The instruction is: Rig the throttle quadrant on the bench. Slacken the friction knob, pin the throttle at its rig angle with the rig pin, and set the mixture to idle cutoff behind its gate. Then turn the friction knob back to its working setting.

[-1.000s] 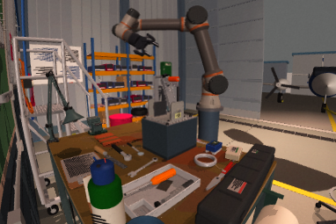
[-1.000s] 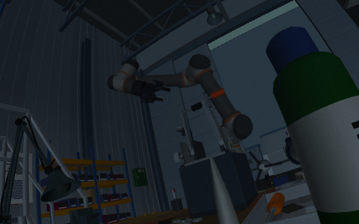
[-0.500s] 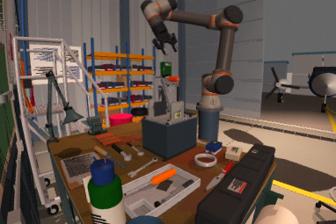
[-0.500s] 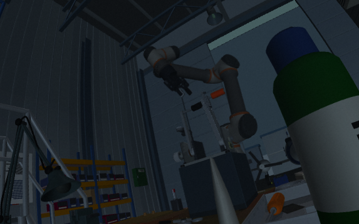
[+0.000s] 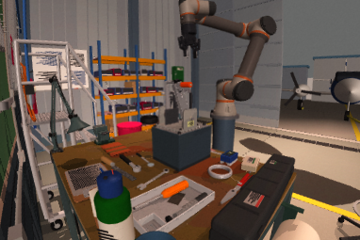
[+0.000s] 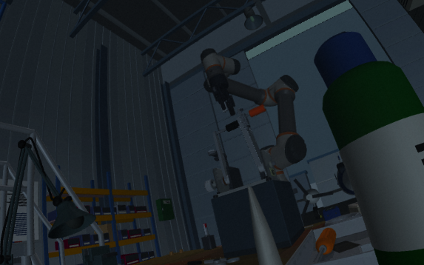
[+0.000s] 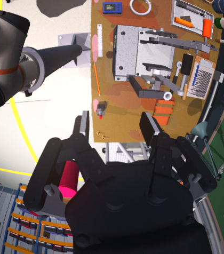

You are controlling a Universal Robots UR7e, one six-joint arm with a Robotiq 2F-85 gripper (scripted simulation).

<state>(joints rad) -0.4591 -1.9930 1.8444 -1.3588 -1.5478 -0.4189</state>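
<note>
My gripper (image 5: 188, 54) (image 6: 228, 109) (image 7: 115, 128) hangs open and empty high above the bench, pointing down. Below it the throttle quadrant (image 5: 181, 140) (image 6: 252, 211) (image 7: 139, 56) stands on the bench as a dark blue-grey box with levers rising from its top. One lever carries an orange handle (image 5: 185, 84) (image 6: 256, 110) (image 7: 207, 27), another a black handle (image 6: 231, 126) (image 7: 186, 64). A white round knob (image 6: 210, 185) (image 7: 167, 95) sits on the quadrant's side. A small stand with a red-tipped pin (image 6: 205, 237) (image 7: 100, 109) stands on the bench near its edge.
A white tray (image 5: 172, 201) with an orange-handled screwdriver sits at the bench front, beside a green and white bottle (image 5: 113, 206) and a long black case (image 5: 254, 196). Wrenches, a clipboard, a desk lamp (image 5: 63, 116) and a white ring (image 5: 220, 172) also lie about the bench.
</note>
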